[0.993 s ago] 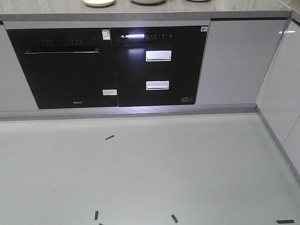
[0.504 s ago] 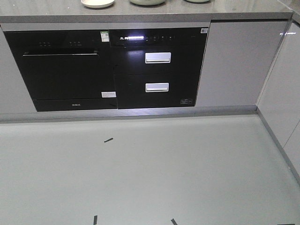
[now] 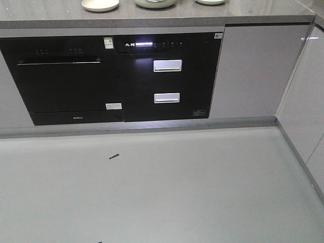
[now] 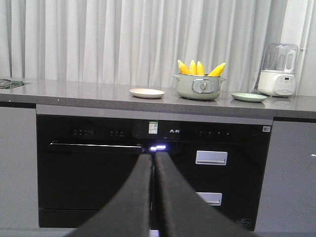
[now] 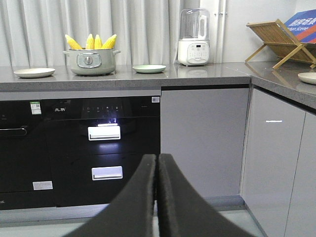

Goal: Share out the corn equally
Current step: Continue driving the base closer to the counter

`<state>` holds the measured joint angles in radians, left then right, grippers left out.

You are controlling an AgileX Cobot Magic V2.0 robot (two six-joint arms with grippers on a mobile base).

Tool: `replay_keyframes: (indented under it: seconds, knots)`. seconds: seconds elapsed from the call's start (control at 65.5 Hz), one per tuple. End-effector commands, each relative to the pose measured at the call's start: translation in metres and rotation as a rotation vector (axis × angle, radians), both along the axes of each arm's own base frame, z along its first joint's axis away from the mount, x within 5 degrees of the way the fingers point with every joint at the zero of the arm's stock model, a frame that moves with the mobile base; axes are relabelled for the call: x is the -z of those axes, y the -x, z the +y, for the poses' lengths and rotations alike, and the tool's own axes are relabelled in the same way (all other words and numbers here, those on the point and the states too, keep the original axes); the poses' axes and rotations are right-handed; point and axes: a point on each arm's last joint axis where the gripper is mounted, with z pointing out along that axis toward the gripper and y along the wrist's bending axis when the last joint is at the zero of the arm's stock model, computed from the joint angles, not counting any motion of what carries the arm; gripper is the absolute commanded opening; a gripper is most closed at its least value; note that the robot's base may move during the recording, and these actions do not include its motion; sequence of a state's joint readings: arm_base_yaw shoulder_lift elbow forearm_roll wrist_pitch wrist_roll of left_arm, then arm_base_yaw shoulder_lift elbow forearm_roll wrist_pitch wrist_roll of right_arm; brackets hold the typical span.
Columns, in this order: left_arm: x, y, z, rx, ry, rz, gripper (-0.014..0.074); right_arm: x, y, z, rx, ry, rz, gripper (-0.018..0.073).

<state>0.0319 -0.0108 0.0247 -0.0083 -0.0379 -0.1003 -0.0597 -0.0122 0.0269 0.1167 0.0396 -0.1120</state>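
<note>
Looking down in the front-facing view, open grey floor (image 3: pixel 162 192) fills nearly the lower half of the frame, marked by a short dark tape strip (image 3: pixel 114 156) left of centre. The bench (image 3: pixel 263 12) edge runs along the top, above black appliances (image 3: pixel 116 76) and a white cabinet door (image 3: pixel 248 71). More cabinets close off the right edge. A cream plate (image 3: pixel 100 4), the pot (image 3: pixel 155 2) and a green plate (image 3: pixel 210 1) are cut by the top border.

In the left wrist view, the left end effector (image 4: pixel 153 157) rises from bottom centre, its two dark fingers pressed together with nothing between them. The corn (image 4: pixel 197 67), four cobs with tips up, stands in the pot right of centre, between the two plates and set back from the bench's front edge. A blender (image 4: pixel 278 69) sits at far right.

In the right wrist view, the right end effector (image 5: pixel 157 157) is likewise closed on nothing. The corn is at upper left, and a wooden rack (image 5: pixel 279 42) sits at upper right.
</note>
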Motion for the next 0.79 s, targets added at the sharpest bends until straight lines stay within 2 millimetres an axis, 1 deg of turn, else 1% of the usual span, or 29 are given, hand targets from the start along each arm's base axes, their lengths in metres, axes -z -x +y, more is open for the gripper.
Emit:
replay_keyframes:
  seconds: [0.0, 0.779]
  knots:
    - [-0.0133, 0.0036, -0.0003, 0.005, 0.009, -0.109, -0.0006, -0.0043, 0.0008, -0.0010, 0.015, 0.016, -0.071, -0.0003]
    - [-0.0133, 0.0036, -0.0003, 0.005, 0.009, -0.109, -0.0006, -0.0043, 0.0008, -0.0010, 0.015, 0.016, -0.071, -0.0003]
